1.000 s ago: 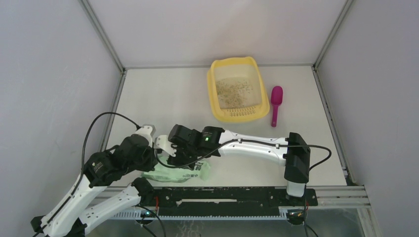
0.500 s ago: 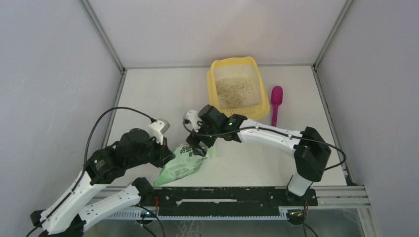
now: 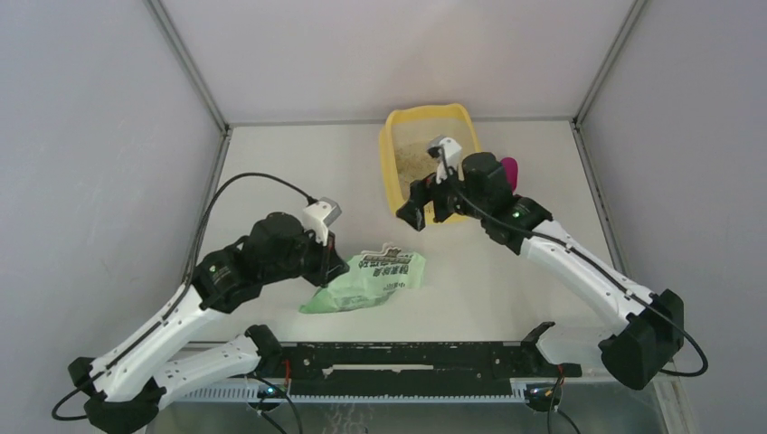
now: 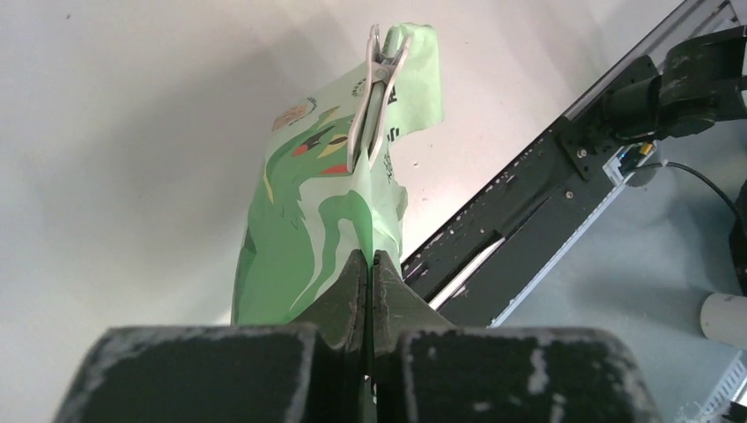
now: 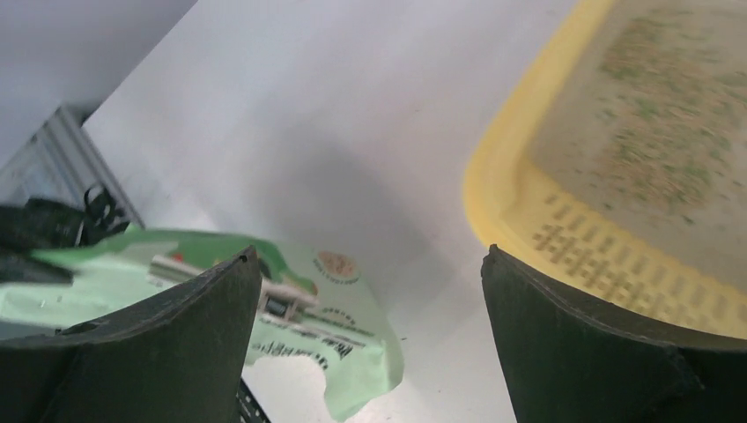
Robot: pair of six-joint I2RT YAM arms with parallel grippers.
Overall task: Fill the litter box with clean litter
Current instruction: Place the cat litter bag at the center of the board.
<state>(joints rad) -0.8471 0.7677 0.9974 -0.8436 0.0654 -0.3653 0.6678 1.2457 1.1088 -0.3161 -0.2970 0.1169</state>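
Bag [image 3: 371,278] clipped, box waiting

Left gripper [image 4: 370,264] is clenched on one edge of the light green bag, pinching the film flat between its jaws, out on the counter [image 3: 298,181] near the arm bases. Right gripper [image 3: 423,206] hangs splayed wide with nothing in it, over the near grille end of the yellow litter box [image 3: 389,167]. The box sits at the back of the counter, well apart from the bag. Only a thin speckle of clean litter [image 5: 652,150] covers its floor, so the filling looks barely begun.

Here's the worry: a clip [image 4: 374,97] is pinched across the bag's far end and looks to be sealing it, so tipping now would likely pour nothing. And that single-edge pinch looks thin; a heavy, shifting load could slide the film out or tear it, spilling granules over the counter. The magenta scoop [image 3: 509,167] lies just beside the box, half hidden behind the right arm.
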